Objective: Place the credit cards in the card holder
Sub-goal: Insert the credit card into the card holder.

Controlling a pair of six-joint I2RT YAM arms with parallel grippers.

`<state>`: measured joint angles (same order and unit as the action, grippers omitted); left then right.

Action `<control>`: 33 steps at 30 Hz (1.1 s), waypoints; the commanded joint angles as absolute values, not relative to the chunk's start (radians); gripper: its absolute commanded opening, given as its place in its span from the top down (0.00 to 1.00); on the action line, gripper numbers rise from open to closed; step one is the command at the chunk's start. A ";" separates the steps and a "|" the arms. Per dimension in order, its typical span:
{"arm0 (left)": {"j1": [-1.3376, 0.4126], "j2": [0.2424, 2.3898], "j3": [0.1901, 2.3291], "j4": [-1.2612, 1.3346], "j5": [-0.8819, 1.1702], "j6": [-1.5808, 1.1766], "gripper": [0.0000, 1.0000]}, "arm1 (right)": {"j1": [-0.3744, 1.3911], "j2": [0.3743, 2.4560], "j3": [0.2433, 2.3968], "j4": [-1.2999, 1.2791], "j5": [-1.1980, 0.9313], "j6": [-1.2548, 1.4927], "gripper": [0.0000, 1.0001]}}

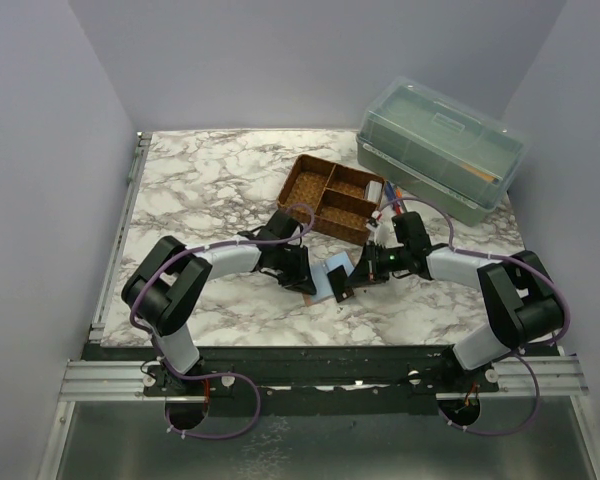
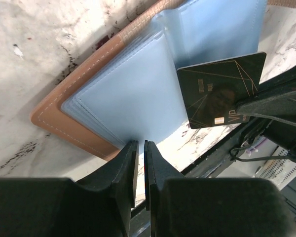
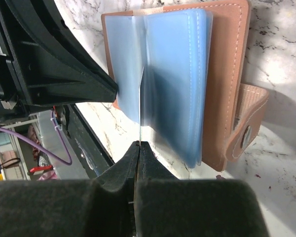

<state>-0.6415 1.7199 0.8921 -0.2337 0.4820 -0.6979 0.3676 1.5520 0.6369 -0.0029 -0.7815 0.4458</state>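
at the open card holder, right gripper pinches a dark credit card (edge-on); left gripper nips its pocket

The only lettering I can read is "VIP" in pale gold at one corner of the black credit card, whose smaller gold print is too blurred to make out.

Bends the left arm up from the lower left and the right arm up from the lower right, elbows outward, forearms slanting in toward mid-frame. Faces the left gripper and the right gripper nearly tip to tip there. Holds the left fingers almost together, a thin slit between. Clamps the right fingers on a credit card.
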 commanded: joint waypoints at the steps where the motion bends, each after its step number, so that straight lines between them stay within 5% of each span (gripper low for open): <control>1: -0.628 1.746 0.907 -0.347 0.298 -0.598 0.82 | 0.376 1.552 0.619 0.062 -0.839 0.418 1.00; 15: -0.627 1.715 0.953 -0.397 0.275 -0.564 0.71 | 0.376 1.607 0.635 0.069 -0.855 0.388 1.00; 33: -0.627 1.685 0.916 -0.384 0.167 -0.596 0.77 | 0.376 1.703 0.675 0.223 -0.815 0.492 1.00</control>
<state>-0.6350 1.6928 0.9478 -0.3573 0.2607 -0.6090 0.3729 1.6962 0.6701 0.1722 -0.8925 0.4297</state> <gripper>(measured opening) 0.235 0.005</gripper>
